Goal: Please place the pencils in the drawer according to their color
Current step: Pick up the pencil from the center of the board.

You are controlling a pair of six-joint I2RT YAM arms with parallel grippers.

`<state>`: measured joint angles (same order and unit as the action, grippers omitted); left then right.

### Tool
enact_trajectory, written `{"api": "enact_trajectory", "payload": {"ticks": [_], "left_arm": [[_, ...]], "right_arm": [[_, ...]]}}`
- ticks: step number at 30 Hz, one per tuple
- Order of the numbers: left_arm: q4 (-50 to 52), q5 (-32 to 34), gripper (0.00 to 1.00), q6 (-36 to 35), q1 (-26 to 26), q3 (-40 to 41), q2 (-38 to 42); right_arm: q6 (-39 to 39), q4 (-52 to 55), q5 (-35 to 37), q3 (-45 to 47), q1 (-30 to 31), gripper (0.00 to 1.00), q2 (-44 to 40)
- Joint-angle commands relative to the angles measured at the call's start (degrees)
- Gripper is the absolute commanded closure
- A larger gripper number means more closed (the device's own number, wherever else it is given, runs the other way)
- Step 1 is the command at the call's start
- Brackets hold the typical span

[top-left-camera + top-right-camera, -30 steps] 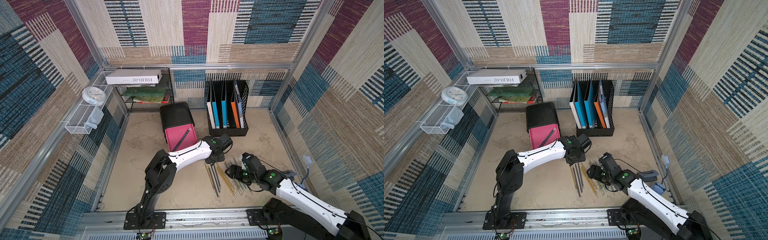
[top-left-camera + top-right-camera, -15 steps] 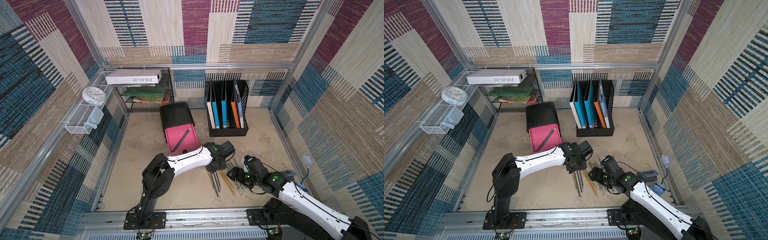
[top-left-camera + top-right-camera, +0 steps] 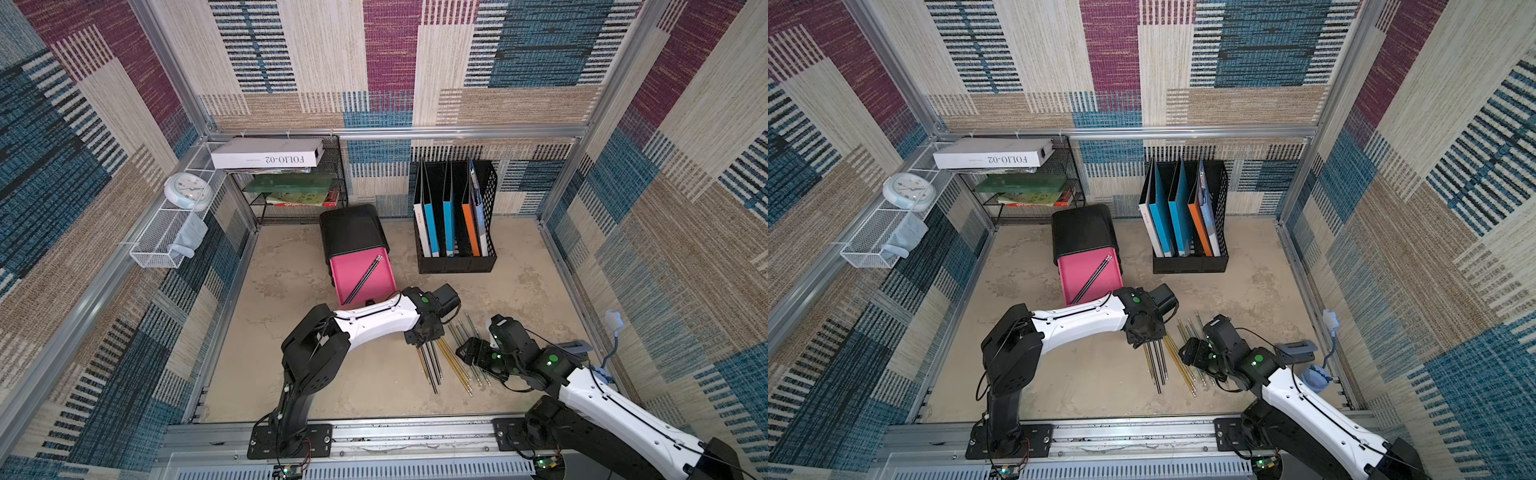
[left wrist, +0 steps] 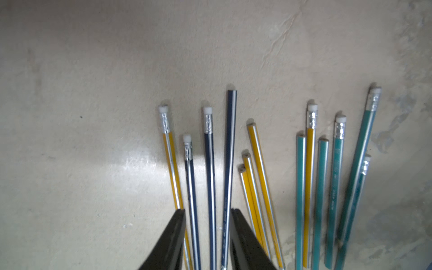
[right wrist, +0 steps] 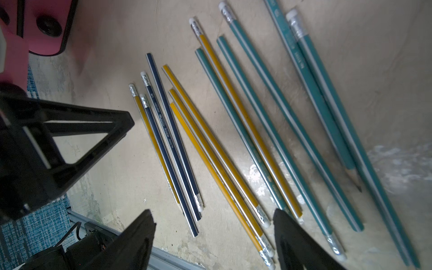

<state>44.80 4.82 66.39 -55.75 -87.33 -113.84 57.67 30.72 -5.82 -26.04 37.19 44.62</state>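
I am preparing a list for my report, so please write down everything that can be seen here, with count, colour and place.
dark pencils: three, blue-black, on the table
yellow pencils: five, yellow, table, mostly between dark and teal
teal pencils: five, teal, table, nearest the right arm
drawer pencils: two it seems, dark, in the open pink drawer
chest: one, black, back
file holder: one, black, back, holding blue, orange and white folders
wire rack: one, black, back corner; white box on top
clock: one, white, on the wall shelf
cloth: one, pale blue, same shelf
left gripper: open, straddling dark pencils
right gripper: open, over the pencil row
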Motion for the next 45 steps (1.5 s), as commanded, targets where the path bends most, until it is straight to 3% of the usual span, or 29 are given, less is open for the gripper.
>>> {"api": "enact_trajectory", "payload": {"ticks": [1,45], "left_arm": [[-0.7,1.1,0.66,-1.0,0.8,-0.3,-0.6],[-2.5,-0.6,0.77,-2.8,3.0,0.7,-4.5]], "right_arm": [[-0.5,0.2,0.4,-0.6,0.0,0.16,0.5],[-1.3,0.0,0.8,-0.1,0.0,0.16,1.6]]}}
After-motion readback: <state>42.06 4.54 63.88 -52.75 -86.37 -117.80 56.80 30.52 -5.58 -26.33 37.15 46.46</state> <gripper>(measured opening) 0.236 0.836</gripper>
